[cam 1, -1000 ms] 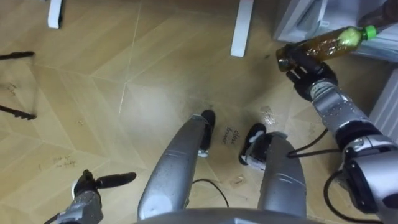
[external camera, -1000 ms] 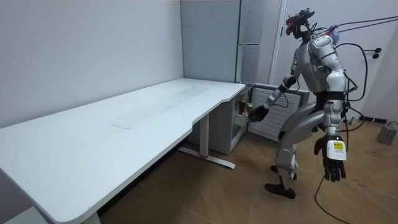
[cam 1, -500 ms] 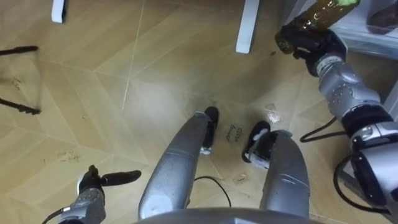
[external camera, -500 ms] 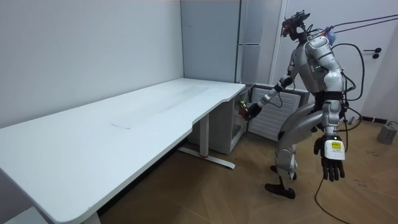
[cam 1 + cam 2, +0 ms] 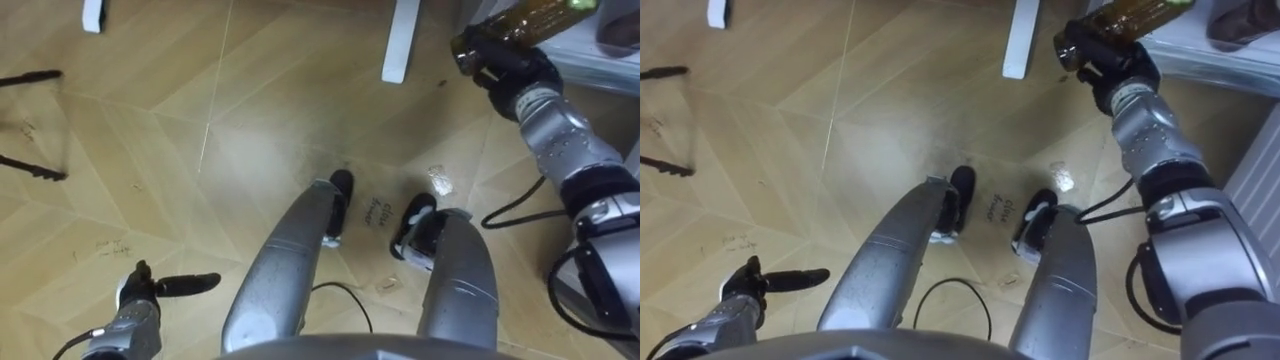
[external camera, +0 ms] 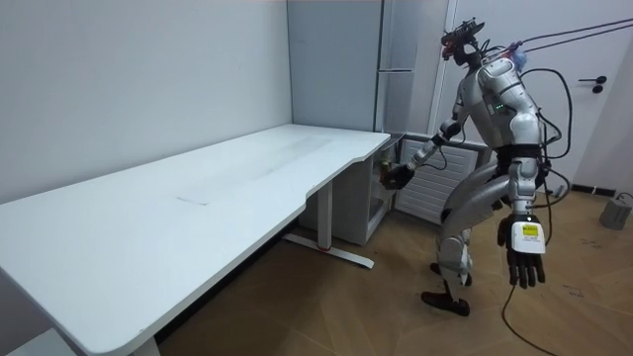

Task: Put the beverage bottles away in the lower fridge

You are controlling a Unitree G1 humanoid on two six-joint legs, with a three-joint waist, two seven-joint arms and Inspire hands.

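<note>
Clutching the amber, green-capped plastic bottle (image 5: 532, 14) in the right robot hand (image 5: 503, 66), right beside the pale fridge shelf (image 5: 600, 72). Dangling the left robot hand (image 5: 136, 302) low, fingers (image 5: 190, 284) straight. Not making out the floor scribble (image 5: 378, 212).

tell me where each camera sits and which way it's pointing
Left eye view: on the robot's head, looking down at the wood floor; its legs show, left hand low at left, right hand curled round a bottle at upper right.
Right eye view: just beside it, same downward look, same legs, hands and bottle.
Room view: standing off in the room, facing the white desk and the whole robot at the view's right.
Shared: all three show the outstretched right hand.
</note>
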